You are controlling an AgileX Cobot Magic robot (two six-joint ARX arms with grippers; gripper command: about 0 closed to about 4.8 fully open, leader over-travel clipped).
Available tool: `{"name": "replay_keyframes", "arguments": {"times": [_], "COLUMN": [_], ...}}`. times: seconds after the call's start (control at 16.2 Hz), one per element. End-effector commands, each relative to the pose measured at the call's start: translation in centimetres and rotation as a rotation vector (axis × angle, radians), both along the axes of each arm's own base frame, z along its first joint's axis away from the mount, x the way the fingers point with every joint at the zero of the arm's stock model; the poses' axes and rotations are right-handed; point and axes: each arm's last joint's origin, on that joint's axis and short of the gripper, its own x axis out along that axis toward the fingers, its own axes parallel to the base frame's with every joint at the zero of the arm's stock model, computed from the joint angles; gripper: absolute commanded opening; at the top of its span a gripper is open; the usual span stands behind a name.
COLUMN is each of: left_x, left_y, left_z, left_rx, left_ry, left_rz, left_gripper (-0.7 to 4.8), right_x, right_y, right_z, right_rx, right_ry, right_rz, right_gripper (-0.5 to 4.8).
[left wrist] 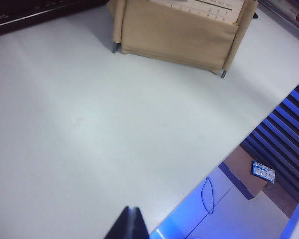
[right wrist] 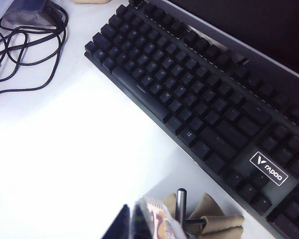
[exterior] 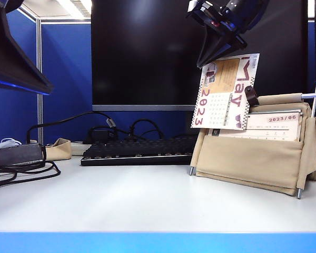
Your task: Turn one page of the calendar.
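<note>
A black keyboard point(exterior: 131, 151) lies along the back of the white table point(exterior: 147, 203), its right end bearing a white logo plate point(right wrist: 269, 168). Behind it stands a large dark monitor point(exterior: 147, 52) against a blue partition point(exterior: 63, 79). Near the table's left edge rests a grey power adapter point(exterior: 16, 154) with looped black cables point(exterior: 21, 174), and just beside it a small beige pouch point(exterior: 58, 149). Beyond the table's front edge, a cardboard box point(left wrist: 249, 172) sits on the floor, holding a small blue packet point(left wrist: 263, 172).
</note>
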Motion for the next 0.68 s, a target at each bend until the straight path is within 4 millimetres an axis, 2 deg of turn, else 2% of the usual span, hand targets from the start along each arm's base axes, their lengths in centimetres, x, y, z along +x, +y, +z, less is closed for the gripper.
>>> {"name": "replay_keyframes", "arguments": {"times": [0.06,0.19,0.37,0.49,0.56,0.68], "left_x": [0.0,0.0,0.0,0.0,0.0,0.0], "left_y": [0.0,0.0,0.0,0.0,0.0,0.0], "left_z": [0.1,0.1,0.1,0.1,0.1,0.0], "left_rx": [-0.006,-0.006,-0.006,-0.006,-0.006,-0.002], "left_ry": [-0.006,-0.007,-0.006,-0.006,-0.005,0.003], "left_rz": [-0.006,-0.006,-0.006,-0.006,-0.006,-0.005], "left_gripper": [-0.05,-0.05,-0.05,-0.05,-0.05,-0.05], "right_x": [-0.4,-0.7,-0.8,-0.4,0.2,0.9], "right_y": [-0.1,-0.2,-0.3,-0.2,-0.2,-0.2], "right_z": [1.3,2.8,3.5,3.1,2.1,0.9], "right_rx": [0.010,0.026,0.027,0.021,0.003,-0.032], "right_ry": [-0.048,-0.089,-0.122,-0.114,-0.090,-0.057], "right_rz": [-0.022,-0.028,-0.039,-0.042,-0.049,-0.066], "right_gripper": [2.35,2.34,2.33,2.29,2.07,2.06]}}
